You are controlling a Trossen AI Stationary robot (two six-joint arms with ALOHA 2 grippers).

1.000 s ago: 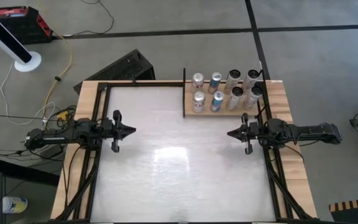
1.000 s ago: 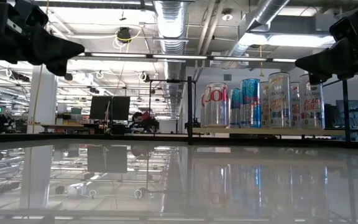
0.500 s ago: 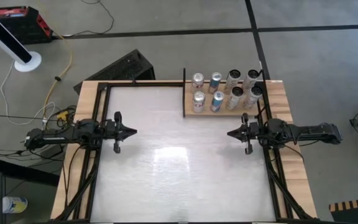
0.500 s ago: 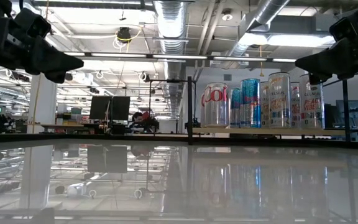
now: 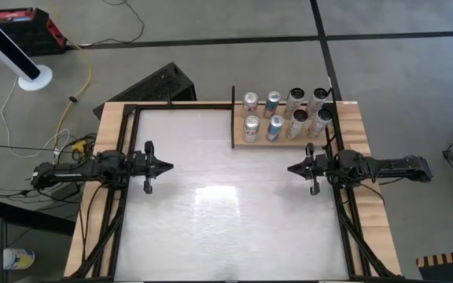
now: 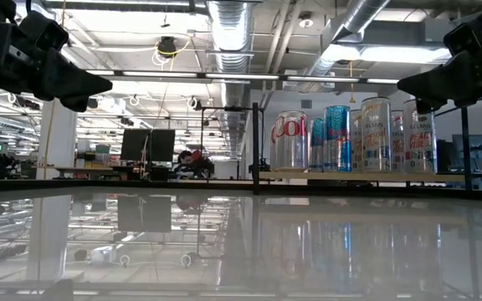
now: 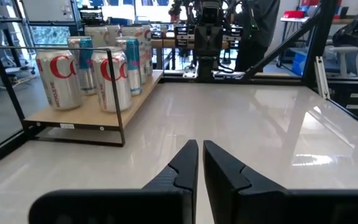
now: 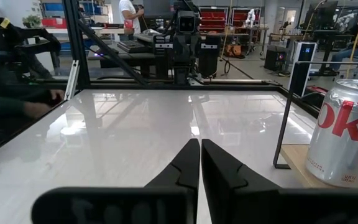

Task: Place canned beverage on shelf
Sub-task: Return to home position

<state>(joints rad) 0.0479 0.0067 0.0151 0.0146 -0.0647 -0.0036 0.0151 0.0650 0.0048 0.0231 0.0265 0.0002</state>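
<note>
In the low view, the upper corners cut off most of the left tool [image 6: 105, 84] and the right tool [image 6: 402, 86]. The front cans [image 6: 291, 140] on the shelf [image 6: 366, 175] cover the row behind. The right wrist view's edge crops a silver can [image 8: 347, 134]. From above, the labels are too small to read.

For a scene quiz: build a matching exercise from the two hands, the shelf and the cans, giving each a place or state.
1 left hand
2 right hand
3 shelf
4 cans

A upright on the shelf
B shut, at the left of the table
C far right corner of the table
D shut, close to the shelf

Pairs: 1-B; 2-D; 3-C; 4-A
</note>
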